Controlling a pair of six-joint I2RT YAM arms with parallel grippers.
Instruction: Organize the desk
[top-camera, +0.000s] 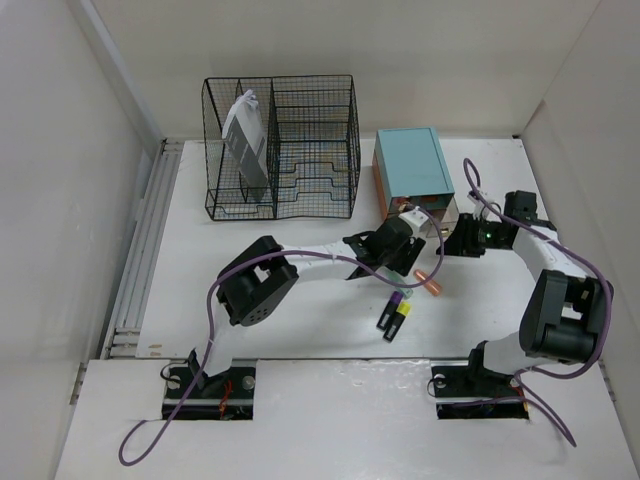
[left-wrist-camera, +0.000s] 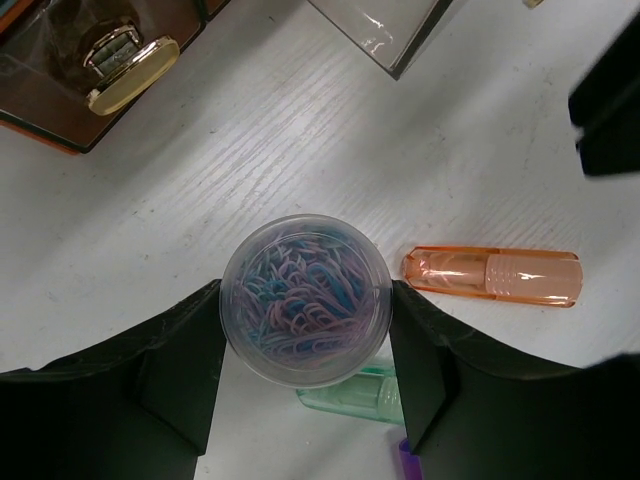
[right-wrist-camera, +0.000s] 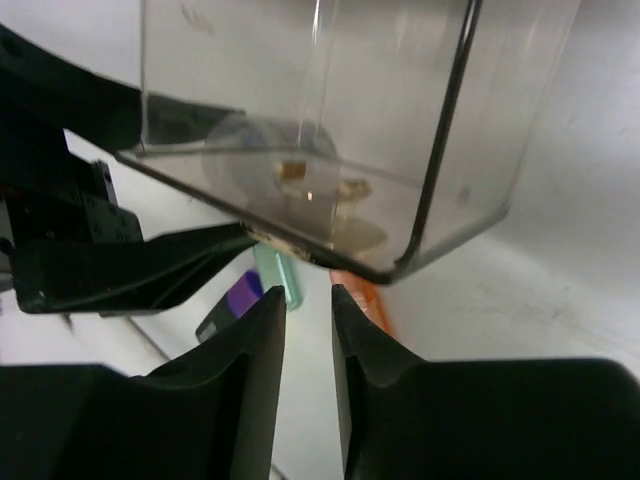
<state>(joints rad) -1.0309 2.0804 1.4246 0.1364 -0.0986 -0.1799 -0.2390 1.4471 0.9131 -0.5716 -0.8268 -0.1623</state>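
The desk (top-camera: 200, 300) lies flat under both arms, its white top filling the ground of every view. In the top view the left gripper (left-wrist-camera: 306, 330) sits near the desk's middle, with the rack (top-camera: 282, 145) at its 11 o'clock and the teal box (top-camera: 412, 160) at its 12 o'clock.

In the left wrist view its 2 fingers press against opposite sides of a clear round tub (left-wrist-camera: 303, 290) of coloured paper clips, which stands upright on the desk. An orange marker (left-wrist-camera: 490, 277) lies on the desk at the tub's 3 o'clock, just beside it. A green marker (left-wrist-camera: 350, 405) pokes out from under the tub's rim at 5 o'clock.

The right gripper (right-wrist-camera: 308, 305) hangs above the desk at the 6 o'clock side of the teal box. Its jaws stand a narrow slit apart with nothing seen between them. The lower edge of a clear tray (right-wrist-camera: 300, 100) sits just past its tips at 12 o'clock, bare desk showing at 3 o'clock
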